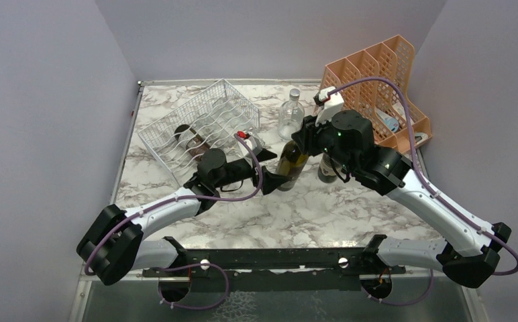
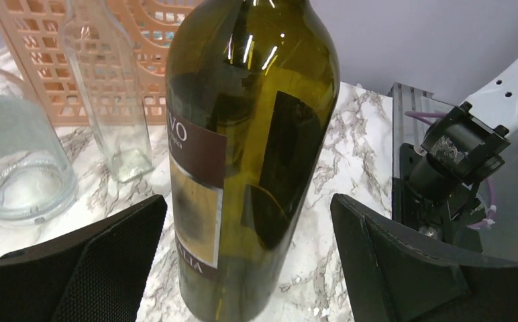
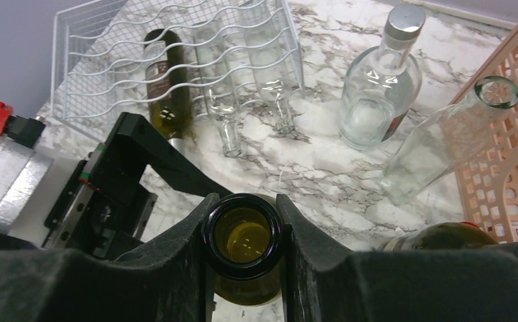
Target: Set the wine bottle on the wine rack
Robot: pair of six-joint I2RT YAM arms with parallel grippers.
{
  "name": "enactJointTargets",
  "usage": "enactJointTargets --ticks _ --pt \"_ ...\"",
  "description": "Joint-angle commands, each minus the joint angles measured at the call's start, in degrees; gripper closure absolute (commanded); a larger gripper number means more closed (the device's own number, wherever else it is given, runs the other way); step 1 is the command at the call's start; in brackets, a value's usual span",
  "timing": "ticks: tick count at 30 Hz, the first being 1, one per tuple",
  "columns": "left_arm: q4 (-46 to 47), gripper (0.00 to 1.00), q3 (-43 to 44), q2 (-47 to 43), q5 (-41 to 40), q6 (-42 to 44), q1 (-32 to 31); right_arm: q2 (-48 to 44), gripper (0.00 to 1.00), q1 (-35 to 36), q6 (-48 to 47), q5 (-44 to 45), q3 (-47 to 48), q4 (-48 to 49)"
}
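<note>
R gripper (image 3: 244, 221) pinches bottle (image 2: 249, 154) at neck, just under the mouth. L gripper (image 2: 246, 228) spread wide, fingers (image 2: 109, 261) flank bottle's body, not clamped on it. Bottle somewhat tilted in air above table (image 1: 323, 215), mid, right of rack (image 1: 199, 127) and apart from it. Rack sits back-left w/ dark bottle (image 3: 166, 87) + clear bottles (image 3: 270, 80) in it. Capped bottle (image 1: 291, 114) and peach holder (image 1: 377, 87) behind.

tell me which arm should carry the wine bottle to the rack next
Left, probably. The left gripper is open with a finger each side of the wine bottle, and the wine rack sits to the left too. The right gripper is shut on the neck, farther from the rack.
</note>
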Motion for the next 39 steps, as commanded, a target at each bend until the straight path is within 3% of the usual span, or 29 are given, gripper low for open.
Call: enactJointTargets --ticks 1,6,19,22,26,27,28,29,31,34,39 --pt "10.4 0.01 -1.9 1.4 -3.2 3.0 -2.1 -3.2 0.99 -0.1 3.0 -5.1 4.8 2.5" --pt "14.0 0.01 -3.0 2.8 -7.2 5.3 -4.5 -4.3 0.99 -0.2 5.0 -6.4 4.9 2.9" --pt "19.6 0.04 -4.5 4.4 -7.9 11.2 -7.9 -7.0 0.99 0.0 7.8 -8.5 3.5 3.5" --pt "20.6 0.15 -5.0 4.2 -8.6 12.5 -8.2 -7.4 0.99 -0.1 8.0 -9.6 3.3 3.1" --pt "20.6 0.50 -4.7 3.4 -11.6 14.6 -8.3 -7.8 0.99 -0.1 8.1 -10.5 3.6 1.4" --pt "20.5 0.65 -4.6 3.1 -12.6 15.3 -8.3 -8.0 0.98 -0.1 7.9 -10.8 3.7 0.8" --pt "20.5 0.85 -4.6 2.7 -13.4 16.1 -8.3 -8.2 0.94 -0.1 7.5 -11.1 3.7 0.2" --pt "20.5 0.99 -4.6 2.4 -14.6 17.2 -8.3 -8.7 0.84 -0.1 7.0 -11.3 3.4 -0.3" --pt "20.4 1.00 -4.7 1.7 -15.8 19.5 -8.3 -9.9 0.72 -0.1 6.1 -11.4 2.4 -0.5" --pt "20.2 1.00 -4.9 0.8 -15.8 25.8 -8.3 -11.7 0.44 -0.1 5.3 -10.5 1.3 -1.7" --pt "19.2 1.00 -3.9 -0.4 -17.0 38.4 -8.3 -13.6 0.31 -0.1 3.7 -9.2 2.2 -6.1"
